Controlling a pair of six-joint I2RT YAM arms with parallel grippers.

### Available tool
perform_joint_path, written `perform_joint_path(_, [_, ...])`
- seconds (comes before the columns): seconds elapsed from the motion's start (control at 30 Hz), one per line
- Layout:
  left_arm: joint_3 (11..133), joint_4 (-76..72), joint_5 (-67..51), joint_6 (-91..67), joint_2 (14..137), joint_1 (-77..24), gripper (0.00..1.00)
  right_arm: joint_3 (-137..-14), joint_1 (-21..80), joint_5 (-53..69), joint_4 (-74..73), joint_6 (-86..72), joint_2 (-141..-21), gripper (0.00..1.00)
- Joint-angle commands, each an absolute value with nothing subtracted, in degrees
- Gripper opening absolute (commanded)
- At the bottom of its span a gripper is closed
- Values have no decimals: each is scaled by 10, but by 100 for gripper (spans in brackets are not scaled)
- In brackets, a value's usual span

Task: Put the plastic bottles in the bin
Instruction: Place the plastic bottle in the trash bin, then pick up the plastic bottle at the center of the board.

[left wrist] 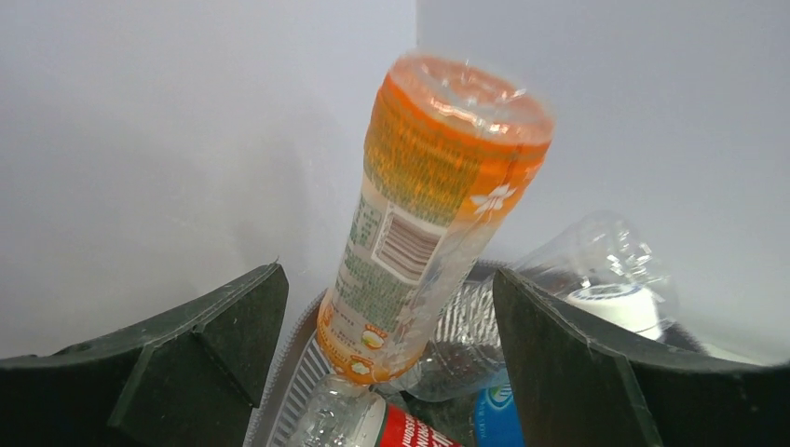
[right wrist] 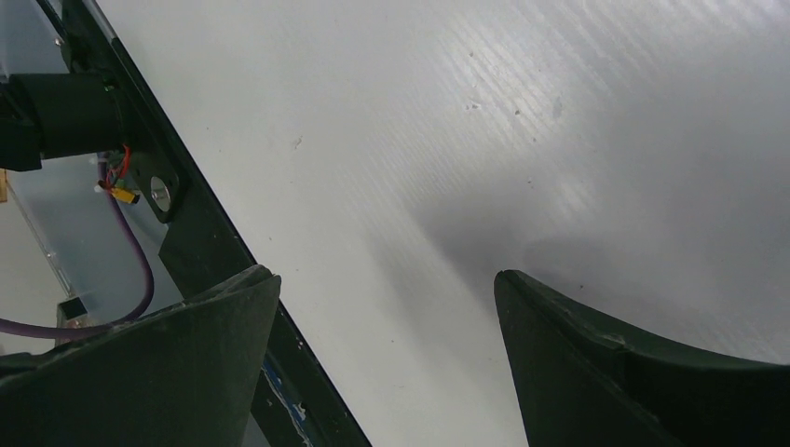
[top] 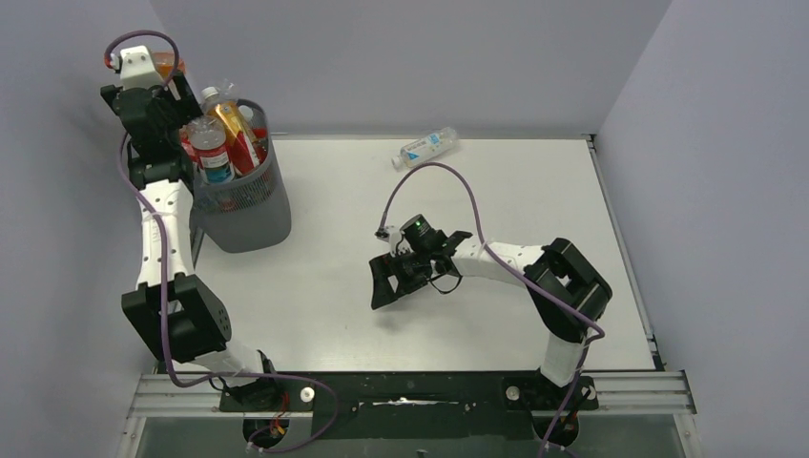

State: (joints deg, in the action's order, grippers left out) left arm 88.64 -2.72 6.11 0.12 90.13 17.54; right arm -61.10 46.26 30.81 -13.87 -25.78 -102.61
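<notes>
The dark mesh bin stands at the far left of the table, piled past its rim with plastic bottles. My left gripper hovers over it, open. An orange-labelled bottle leans base-up between the fingers, with a gap on each side, its neck down among the other bottles. Under it lie a red-labelled bottle, a blue-labelled one and a clear one. One clear bottle with a blue label lies on the table by the back wall. My right gripper hangs open over mid-table, empty.
Grey walls close the table at the back and on both sides; the bin sits in the left corner beside my left arm. The right wrist view shows bare white tabletop and the black front rail.
</notes>
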Motion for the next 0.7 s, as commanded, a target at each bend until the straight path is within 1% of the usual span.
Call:
perform_joint_path(0.0, [959, 28, 29, -33, 852, 173, 82, -681, 437, 310, -152, -245, -981, 89])
perform_joint_path(0.13, [976, 68, -19, -72, 813, 171, 83, -721, 380, 316, -168, -236, -966, 89])
perform_joint_path(0.33, [983, 117, -99, -136, 764, 150, 84, -776, 285, 275, -206, -210, -954, 90])
perform_joint_path(0.53, [960, 128, -146, -188, 735, 72, 84, -820, 192, 230, -197, -208, -972, 90])
perform_joint_path(0.67, [950, 142, -157, -205, 742, 9, 84, -871, 165, 210, -184, -197, -1020, 90])
